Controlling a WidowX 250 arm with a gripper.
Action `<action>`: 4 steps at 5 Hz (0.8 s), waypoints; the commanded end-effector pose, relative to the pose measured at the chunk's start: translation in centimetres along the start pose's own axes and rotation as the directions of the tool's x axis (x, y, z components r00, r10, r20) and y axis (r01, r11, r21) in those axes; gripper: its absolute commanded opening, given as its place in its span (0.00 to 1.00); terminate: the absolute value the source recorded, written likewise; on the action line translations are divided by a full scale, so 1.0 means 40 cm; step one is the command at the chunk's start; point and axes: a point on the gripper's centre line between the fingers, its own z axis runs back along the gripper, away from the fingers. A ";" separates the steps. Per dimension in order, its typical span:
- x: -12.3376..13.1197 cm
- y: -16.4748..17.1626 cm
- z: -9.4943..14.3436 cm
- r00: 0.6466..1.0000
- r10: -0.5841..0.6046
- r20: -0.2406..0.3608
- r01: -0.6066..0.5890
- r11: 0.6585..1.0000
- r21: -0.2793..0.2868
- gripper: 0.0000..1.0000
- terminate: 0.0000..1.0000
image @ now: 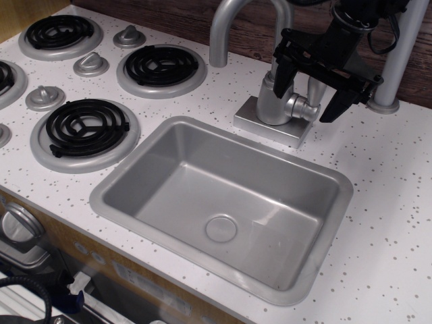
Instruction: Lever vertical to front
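Hiding behind gripper [312,93]: lever [314,90]

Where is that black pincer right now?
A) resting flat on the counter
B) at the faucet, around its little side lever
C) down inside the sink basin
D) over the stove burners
B: the pincer hangs open at the faucet body, one finger on each side of the lever.

Sink [324,236] matte silver-grey, smooth; countertop [398,202] white, dark-speckled; burner coils [84,126] black; backsplash [256,30] dark wood.
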 end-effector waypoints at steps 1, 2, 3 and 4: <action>0.000 0.000 0.000 1.000 0.000 0.000 0.000 1.000 0.000 1.00 0.00; 0.029 0.007 0.021 0.985 -0.063 0.163 0.058 0.998 0.033 1.00 0.00; 0.065 0.009 0.033 0.949 -0.130 0.286 0.115 0.991 0.068 1.00 0.00; 0.093 0.005 0.037 0.932 -0.157 0.326 0.144 0.987 0.064 1.00 0.00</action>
